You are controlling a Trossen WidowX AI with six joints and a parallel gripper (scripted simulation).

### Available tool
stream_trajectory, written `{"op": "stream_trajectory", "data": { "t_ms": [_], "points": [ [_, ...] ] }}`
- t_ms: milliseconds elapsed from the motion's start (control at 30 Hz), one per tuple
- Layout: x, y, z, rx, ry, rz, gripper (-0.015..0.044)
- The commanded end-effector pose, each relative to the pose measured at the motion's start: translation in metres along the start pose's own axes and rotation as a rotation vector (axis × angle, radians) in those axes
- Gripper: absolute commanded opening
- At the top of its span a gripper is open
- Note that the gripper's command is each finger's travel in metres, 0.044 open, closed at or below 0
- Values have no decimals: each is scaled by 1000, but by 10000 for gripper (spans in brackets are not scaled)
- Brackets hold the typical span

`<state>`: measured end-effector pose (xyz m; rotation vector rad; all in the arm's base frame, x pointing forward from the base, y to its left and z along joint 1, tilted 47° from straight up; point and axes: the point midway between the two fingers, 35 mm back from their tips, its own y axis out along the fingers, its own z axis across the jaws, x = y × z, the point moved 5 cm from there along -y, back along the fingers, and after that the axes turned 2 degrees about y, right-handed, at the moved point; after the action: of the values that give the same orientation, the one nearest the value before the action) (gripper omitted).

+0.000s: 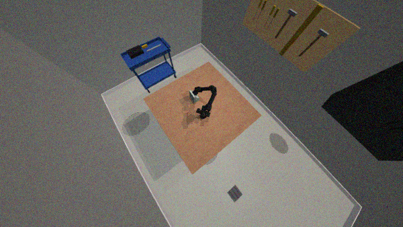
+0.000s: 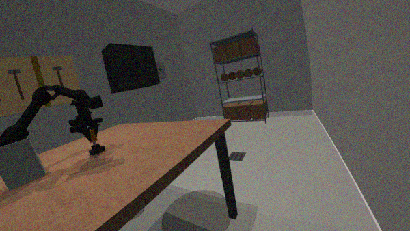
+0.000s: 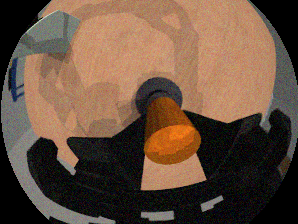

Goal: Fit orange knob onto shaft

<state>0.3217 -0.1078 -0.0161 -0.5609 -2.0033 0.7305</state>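
My gripper (image 3: 164, 115) (image 2: 91, 134) is shut on the orange knob (image 3: 170, 132) (image 2: 93, 135) and holds it upright. The knob hangs directly over the dark round pedestal (image 3: 160, 88) (image 2: 96, 149), which stands on the wooden table (image 2: 143, 143) (image 3: 220, 43). In the exterior view the knob's lower end is just above the pedestal. The knob hides the silver shaft, and I cannot tell whether the two touch. In the top view the arm (image 1: 209, 97) reaches over the table middle; knob and pedestal are too small to make out there.
The arm's grey base block (image 2: 18, 164) (image 1: 194, 96) stands on the table to the left of the pedestal. A blue cart (image 1: 149, 62) stands beyond the table's corner. A metal shelf rack (image 2: 240, 78) stands at the far wall. A tool board (image 1: 299, 30) hangs on the wall.
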Motion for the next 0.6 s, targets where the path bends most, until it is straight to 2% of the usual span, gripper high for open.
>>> {"op": "stream_trajectory", "data": {
  "t_ms": [0,567],
  "points": [
    [-1,1,0,2,199,1,0],
    [0,2,1,1,1372,2,0]
  ]
}}
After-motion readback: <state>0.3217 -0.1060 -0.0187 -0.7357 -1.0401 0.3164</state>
